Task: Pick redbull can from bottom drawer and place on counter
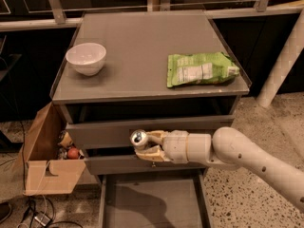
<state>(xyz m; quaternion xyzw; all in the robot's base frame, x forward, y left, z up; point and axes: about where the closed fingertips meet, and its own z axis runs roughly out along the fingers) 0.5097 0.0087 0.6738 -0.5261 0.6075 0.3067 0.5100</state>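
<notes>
- At the far left, beside the cabinet, an open cardboard box [47, 175] holds odds and ends that have no part in this job.
- On the bench [137, 37], a white bowl [86, 57] sits toward the left.
- At centre, in front of the middle drawer face, the tool [143, 146] is clamped on the redbull can [138, 137]. The can's pull-tab top is turned up toward the camera, and its long axis looks roughly level.
- Under it, the bottom drawer [152, 205] stands pulled out, and the can is held clear of its floor.
- The can lies below and in front of the bench's front edge, so the move is likely up, then back over, between bowl and bag.
- At right, a green snack bag [202, 69] lies on the bench, and the arm [247, 156] reaches in from that side.
</notes>
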